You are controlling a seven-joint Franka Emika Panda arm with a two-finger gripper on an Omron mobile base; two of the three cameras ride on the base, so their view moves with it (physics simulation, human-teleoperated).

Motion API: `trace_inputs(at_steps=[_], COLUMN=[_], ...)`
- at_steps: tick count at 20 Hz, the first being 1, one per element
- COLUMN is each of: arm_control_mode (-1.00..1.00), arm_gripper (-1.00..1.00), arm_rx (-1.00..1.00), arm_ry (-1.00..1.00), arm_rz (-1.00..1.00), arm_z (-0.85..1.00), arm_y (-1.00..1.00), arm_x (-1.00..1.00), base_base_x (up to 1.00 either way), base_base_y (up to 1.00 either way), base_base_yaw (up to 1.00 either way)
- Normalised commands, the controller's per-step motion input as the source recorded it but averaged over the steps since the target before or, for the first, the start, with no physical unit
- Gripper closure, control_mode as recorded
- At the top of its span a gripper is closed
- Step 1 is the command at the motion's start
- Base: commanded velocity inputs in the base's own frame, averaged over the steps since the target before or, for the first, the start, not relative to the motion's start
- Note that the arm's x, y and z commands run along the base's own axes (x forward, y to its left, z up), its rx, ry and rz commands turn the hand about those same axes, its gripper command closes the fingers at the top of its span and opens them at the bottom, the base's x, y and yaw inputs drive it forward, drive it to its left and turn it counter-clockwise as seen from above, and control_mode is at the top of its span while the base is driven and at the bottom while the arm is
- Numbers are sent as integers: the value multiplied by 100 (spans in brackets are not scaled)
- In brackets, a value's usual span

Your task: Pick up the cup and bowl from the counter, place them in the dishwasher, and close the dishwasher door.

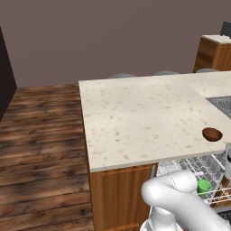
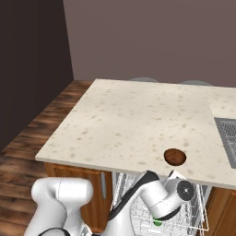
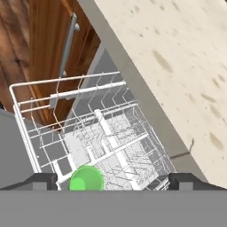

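In the left base view the counter (image 1: 135, 117) spreads out above and to the left of the arm, which bends in the lower right corner. The bowl (image 1: 212, 134) sits on the stone near its front edge, empty side up. Below it, the white rack of the dishwasher (image 1: 198, 169) juts out from under the counter, and the cup (image 1: 204, 186) stands in the rack just beside the arm's elbow. The claw itself is hard to make out here.

In the right base view the arm reaches down in front of the counter (image 2: 129, 124) with its wrist over the pulled-out rack (image 2: 138, 214). The bowl (image 2: 175, 156) rests on the counter edge just above the wrist. A bit of the green cup (image 2: 158, 223) shows through the wires beneath the hand.

In the hand view the claw (image 3: 113, 181) is spread wide, its two dark tips far apart at the bottom, with nothing between them touching either tip. The cup (image 3: 87, 178) stands upright in the rack (image 3: 102, 137) directly under the claw, nearer one tip. Beyond the rack lie the cabinet front (image 3: 48, 53) with its bar handle (image 3: 68, 44), and the counter (image 3: 177, 66) off to the side.
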Motion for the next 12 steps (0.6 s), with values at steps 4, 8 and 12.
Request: trace_inputs(at_steps=[4,8,12], arm_control_mode=[-100,-100,-100], arm_gripper=[-100,-100,-100], arm_rx=[-5,0,0], arm_ry=[0,0,0], arm_rz=[7,0,0], arm_z=[49,25,17], arm_y=[-14,-17,-9], arm_x=[0,3,10], base_base_x=[0,0,0], base_base_y=[0,0,0], base_base_yaw=[0,0,0])
